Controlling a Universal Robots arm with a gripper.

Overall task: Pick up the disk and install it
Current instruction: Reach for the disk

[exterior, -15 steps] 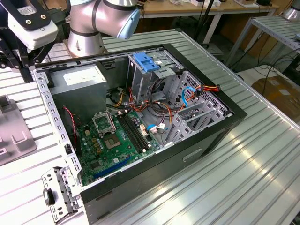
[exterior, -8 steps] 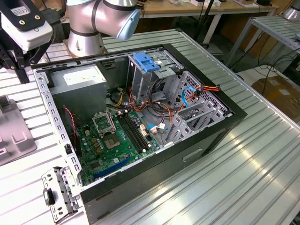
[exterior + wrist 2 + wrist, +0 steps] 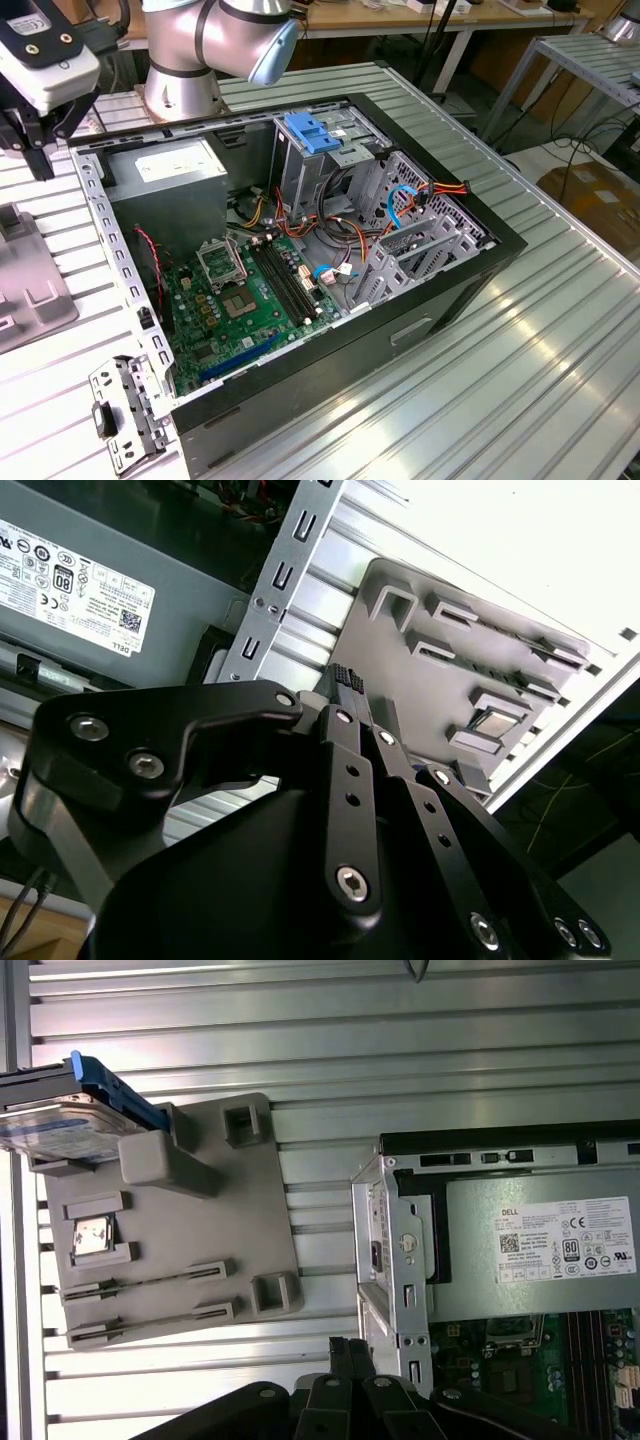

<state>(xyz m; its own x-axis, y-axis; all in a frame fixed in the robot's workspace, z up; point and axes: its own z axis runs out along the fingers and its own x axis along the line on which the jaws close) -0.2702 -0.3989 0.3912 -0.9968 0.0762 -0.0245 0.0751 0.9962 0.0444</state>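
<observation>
The claw [image 3: 343, 1350] is pinched narrow, jaws together w/ nothing btwn them. It hangs over the strip of ribbed table [image 3: 300, 1040] btwn the grey fixture plate [image 3: 200, 1220] and the corner of the open PC case [image 3: 395, 1260]. The disk [image 3: 50, 1125] isn't near it. It sits at the plate's end away from the case, label face turned sideways, blue side rail [image 3: 115, 1095] showing, well apart from the claw w/ most of the plate btwn them. In the second wrist view the pinched fingertips [image 3: 343, 677] hang above the plate's edge.

In the exterior view the claw is at the exterior view's left, far side, just off the case's corner. The arm's base [image 3: 185, 80] stands beyond the case. Inside the case: grey PSU [image 3: 165, 170] w/ white sticker, green mobo [image 3: 250, 300], metal drive cage [image 3: 295, 180] w/ blue latch [image 3: 310, 135] on top, loose cables [image 3: 400, 195]. A small metal bracket [image 3: 125, 410] lies on the table, near side, at the exterior view's left. Room behind: more benches [image 3: 590, 55], and a cardboard box [image 3: 595, 200] on the floor at the exterior view's right.
</observation>
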